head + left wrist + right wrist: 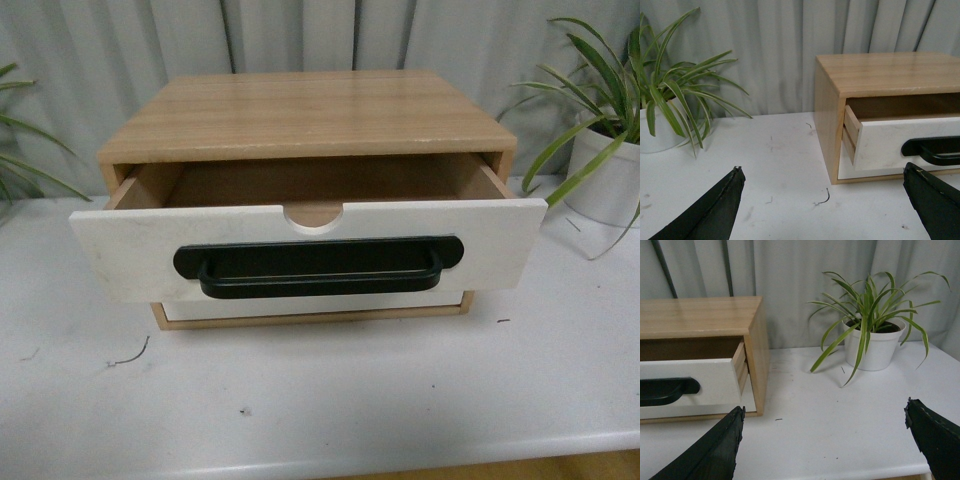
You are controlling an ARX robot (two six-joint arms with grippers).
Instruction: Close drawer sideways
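Left gripper [823,169]: fingers spread wide with nothing between them; it hangs over bare table off the cabinet's left side, clear of the wood
Right gripper [823,406]: also spread wide and empty, over the table off the cabinet's right side; neither arm shows in the front view
Table [320,410]: white top, a few small scraps of debris on it
Drawer [230,228]: upper slot of the cabinet, pulled well out toward the camera, so its light wood sides and bare floor show behind the white front
Handle [318,268]: long black bar across the front, below the semicircular notch [314,212]; nothing touches it
Cabinet [305,115]: wood box at the middle of the table, a curtain behind it
Lower front [300,306]: plain white, no handle, sitting flush under the open drawer
Plants: one pot on the left [660,135], one on the right [871,347], both well apart from the cabinet
Done so far: nothing of the closing, by my reading; the drawer is fully exposed and no finger is on it
Left to do: bring a gripper against the front or handle and push until the white front meets the cabinet
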